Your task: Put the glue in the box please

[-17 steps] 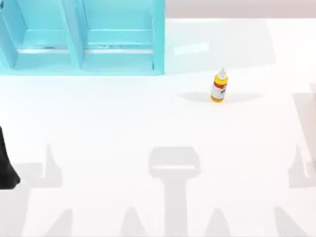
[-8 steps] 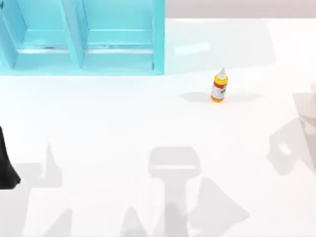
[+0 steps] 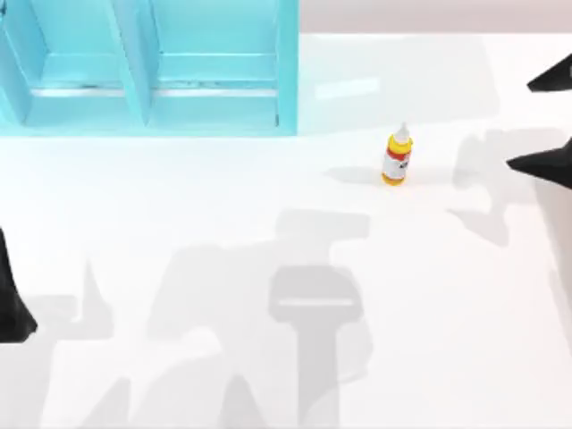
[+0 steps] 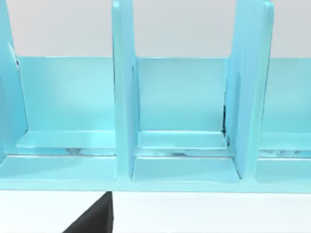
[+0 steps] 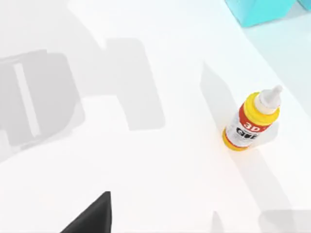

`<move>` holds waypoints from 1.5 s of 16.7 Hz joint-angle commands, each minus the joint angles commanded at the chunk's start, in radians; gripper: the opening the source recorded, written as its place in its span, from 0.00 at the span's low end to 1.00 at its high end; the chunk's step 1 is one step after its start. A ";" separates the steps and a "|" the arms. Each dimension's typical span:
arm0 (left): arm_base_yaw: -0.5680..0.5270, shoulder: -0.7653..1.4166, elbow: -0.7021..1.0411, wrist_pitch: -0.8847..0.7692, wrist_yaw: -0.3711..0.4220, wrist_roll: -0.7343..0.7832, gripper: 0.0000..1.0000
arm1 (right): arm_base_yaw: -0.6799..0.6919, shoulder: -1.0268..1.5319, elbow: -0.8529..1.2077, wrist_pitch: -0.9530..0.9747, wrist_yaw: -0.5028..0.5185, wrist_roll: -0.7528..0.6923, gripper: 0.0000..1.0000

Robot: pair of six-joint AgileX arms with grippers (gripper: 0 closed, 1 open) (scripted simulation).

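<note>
The glue (image 3: pixel 398 156) stood upright on the white counter (image 3: pixel 268 223), its long axis vertical and its nozzle pointing up, just off the right front corner of the teal box (image 3: pixel 152 71) and apart from it. The right claw (image 3: pixel 545 121) sat well to the glue's right, at the counter's edge, its two dark fingers spread wide with nothing between them. So the bottle lay to that claw's left, between it and the box, and the right arm was clearly the nearer. The left claw (image 3: pixel 13 304) was parked far down-left of the box; I cannot tell how open it was. The glue was a small yellow bottle with a white pointed cap and a red-and-white label band
</note>
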 joint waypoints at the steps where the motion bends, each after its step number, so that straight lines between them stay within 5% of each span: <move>1: 0.000 0.000 0.000 0.000 0.000 0.000 1.00 | -0.006 0.109 0.084 -0.050 -0.050 -0.073 1.00; 8: 0.000 0.000 0.000 0.000 0.000 0.000 1.00 | -0.049 0.765 0.600 -0.348 -0.350 -0.519 1.00; 13: 0.000 0.000 0.000 0.000 0.000 0.000 1.00 | -0.073 1.037 0.820 -0.465 -0.476 -0.707 1.00; 25: 0.000 0.000 0.000 0.000 0.000 0.000 1.00 | -0.050 1.045 0.831 -0.405 -0.502 -0.645 1.00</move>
